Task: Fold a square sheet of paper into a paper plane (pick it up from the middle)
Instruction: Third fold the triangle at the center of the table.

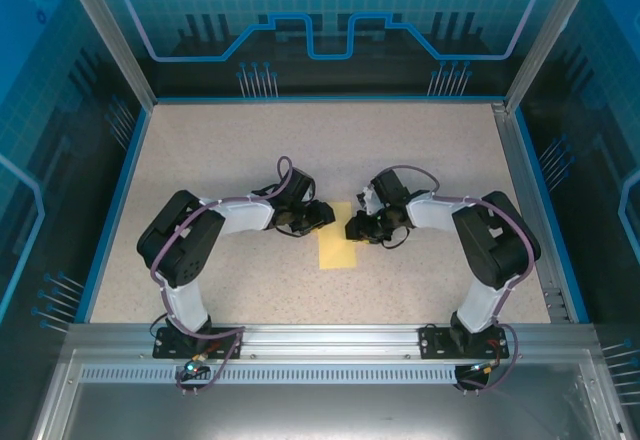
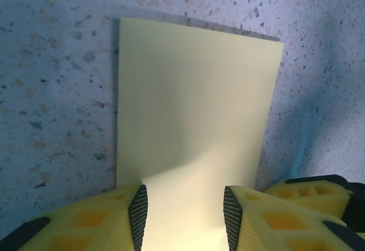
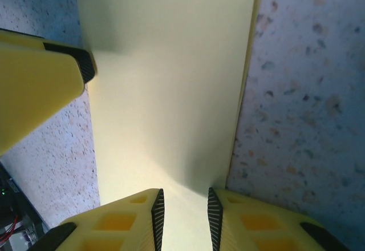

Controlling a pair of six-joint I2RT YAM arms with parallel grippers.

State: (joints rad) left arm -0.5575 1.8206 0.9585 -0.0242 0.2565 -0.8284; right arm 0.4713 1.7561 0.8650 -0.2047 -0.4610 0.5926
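The pale-yellow sheet of paper (image 1: 338, 250) lies flat on the speckled table as a narrow rectangle, with a doubled edge along one long side (image 3: 242, 120). A paper plane is out of view. My left gripper (image 1: 322, 215) stands at the sheet's far end from the left, open, its fingers straddling the paper (image 2: 194, 102) low over it (image 2: 185, 217). From the right, my right gripper (image 1: 355, 228) is at the same end, open with a narrower gap (image 3: 183, 219) above the paper (image 3: 171, 80). Nothing is pinched between either pair of pads.
The table (image 1: 220, 140) is bordered by a blue rim and metal posts, with an aluminium rail (image 1: 330, 335) at the near edge. My left gripper's finger (image 3: 40, 85) shows close in the right wrist view, and my right gripper's finger (image 2: 308, 197) in the left wrist view.
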